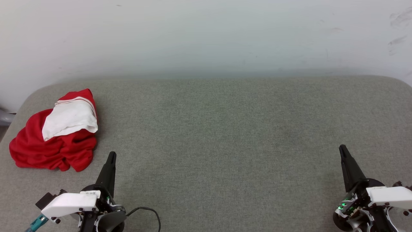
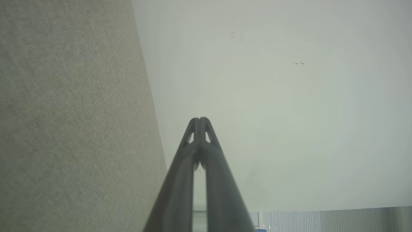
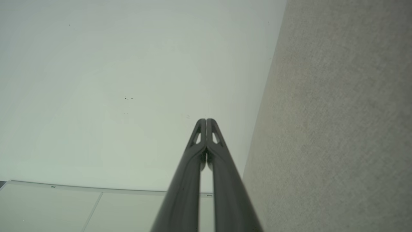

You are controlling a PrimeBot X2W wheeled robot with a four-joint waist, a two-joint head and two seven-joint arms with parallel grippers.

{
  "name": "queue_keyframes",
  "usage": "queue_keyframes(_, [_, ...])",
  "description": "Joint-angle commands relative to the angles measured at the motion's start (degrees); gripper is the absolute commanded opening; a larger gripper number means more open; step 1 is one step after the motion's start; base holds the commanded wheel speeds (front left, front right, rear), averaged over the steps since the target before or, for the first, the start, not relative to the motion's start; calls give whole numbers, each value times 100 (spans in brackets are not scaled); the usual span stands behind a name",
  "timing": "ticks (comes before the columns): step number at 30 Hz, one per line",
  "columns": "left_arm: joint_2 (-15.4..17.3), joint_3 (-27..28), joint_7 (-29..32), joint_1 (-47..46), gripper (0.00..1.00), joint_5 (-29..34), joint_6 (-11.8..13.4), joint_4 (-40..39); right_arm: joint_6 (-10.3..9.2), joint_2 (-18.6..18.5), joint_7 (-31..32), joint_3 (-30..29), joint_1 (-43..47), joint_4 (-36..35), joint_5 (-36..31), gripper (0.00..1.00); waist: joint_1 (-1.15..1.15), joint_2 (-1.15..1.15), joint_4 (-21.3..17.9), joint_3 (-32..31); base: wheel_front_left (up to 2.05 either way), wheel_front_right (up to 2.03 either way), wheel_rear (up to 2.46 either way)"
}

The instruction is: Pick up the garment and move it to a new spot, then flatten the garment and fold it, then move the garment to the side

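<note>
while the jersey (image 1: 54, 135) lies bunched, left gripper (image 1: 112, 155) and right gripper (image 1: 342, 149) are pressed shut, empty
looks soft, light, floppy; probably best pinched at a raised fold

You get soft, even, fairly bright light in the head view, with only a faint shadow band where the grey table (image 1: 225, 122) meets the white wall (image 1: 206, 38). In both wrist views the dark fingers (image 2: 177, 199) blur toward the bottom edge, and the wall looks hazy and washed out.
</note>
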Motion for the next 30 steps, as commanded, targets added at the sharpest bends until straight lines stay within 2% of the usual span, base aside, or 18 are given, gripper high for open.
queue_keyframes(1, [-7,21,18,-45,0,18,-18,2,-2,18,-1,4,-58,5,23,0,0,0,0,0,0,0,0])
queue_keyframes(30, [-8,18,15,-45,0,15,-18,2,-2,18,-1,5,-58,5,23,0,0,0,0,0,0,0,0])
